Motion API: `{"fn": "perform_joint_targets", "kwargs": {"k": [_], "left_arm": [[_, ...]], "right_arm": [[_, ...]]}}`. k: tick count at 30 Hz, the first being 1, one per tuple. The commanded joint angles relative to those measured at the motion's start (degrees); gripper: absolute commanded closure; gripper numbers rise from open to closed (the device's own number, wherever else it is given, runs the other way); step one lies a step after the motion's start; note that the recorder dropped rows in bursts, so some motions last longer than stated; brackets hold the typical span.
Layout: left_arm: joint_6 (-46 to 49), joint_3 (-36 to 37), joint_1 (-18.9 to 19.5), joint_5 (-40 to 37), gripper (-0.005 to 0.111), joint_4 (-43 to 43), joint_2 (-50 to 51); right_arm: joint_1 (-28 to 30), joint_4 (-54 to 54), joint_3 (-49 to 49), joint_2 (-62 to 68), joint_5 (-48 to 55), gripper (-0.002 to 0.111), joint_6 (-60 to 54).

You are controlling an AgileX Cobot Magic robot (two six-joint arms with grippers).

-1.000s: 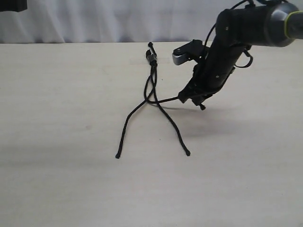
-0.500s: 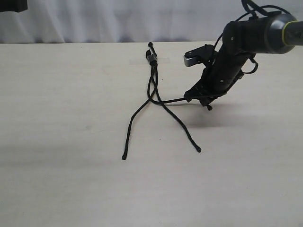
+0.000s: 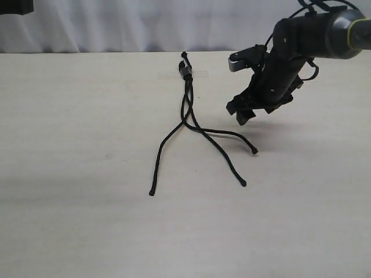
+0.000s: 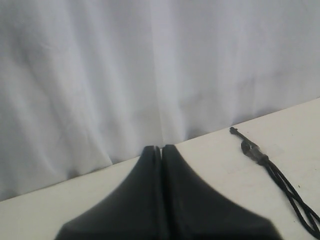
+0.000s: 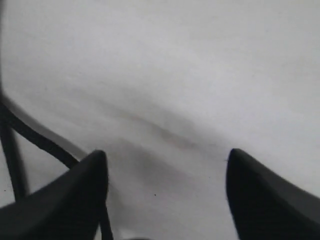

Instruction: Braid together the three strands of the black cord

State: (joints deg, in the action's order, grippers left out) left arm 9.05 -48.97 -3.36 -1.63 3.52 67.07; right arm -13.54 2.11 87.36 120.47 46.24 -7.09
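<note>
The black right gripper (image 3: pixel 239 113) has just let go, jaws wide, leaving the third strand (image 3: pixel 229 134) slack beside its crossed partners, one more crossing likely laid in the thin matte black cord (image 3: pixel 186 98), head by the pale wooden worktop's (image 3: pixel 69 145) far edge; left gripper (image 4: pixel 161 152) clenched, white curtain (image 3: pixel 116 26) behind

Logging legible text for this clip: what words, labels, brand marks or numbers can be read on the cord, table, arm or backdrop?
No text can be read in any view.
The black cord, the table and the white curtain carry no print.
The right arm shows only a plain yellow-green ring, with no lettering.
</note>
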Motion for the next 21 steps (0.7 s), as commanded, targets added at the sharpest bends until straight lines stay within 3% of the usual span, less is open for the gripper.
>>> {"fn": "perform_joint_targets", "kwargs": {"k": [1,4,5,10,16,21], "left_arm": [[-0.4,0.2,0.2,0.2,0.107,0.4,-0.1],[-0.4,0.2,0.1,0.2,0.107,0.4,-0.1],[-0.4,0.2,-0.1,0.3,0.107,0.3,-0.1],[-0.4,0.2,-0.1,-0.2,0.107,0.3,-0.7],[-0.4,1.7,-0.1,-3.2,0.107,0.3,-7.5],[-0.5,11.9,-5.3,8.6,0.107,0.4,-19.6]], "right_arm": [[0.2,0.5,1.3,-6.3,-0.5,0.073,0.1],[0.2,0.5,0.7,-12.0,-3.2,0.101,1.4],[0.2,0.5,0.2,-14.3,-4.3,0.104,2.6],[0.2,0.1,-8.3,-29.2,-13.6,0.104,3.5],[0.2,-0.3,-31.1,-51.9,-32.9,0.104,7.1],[0.2,-0.3,-46.8,-64.1,-44.5,0.104,7.1]]}}
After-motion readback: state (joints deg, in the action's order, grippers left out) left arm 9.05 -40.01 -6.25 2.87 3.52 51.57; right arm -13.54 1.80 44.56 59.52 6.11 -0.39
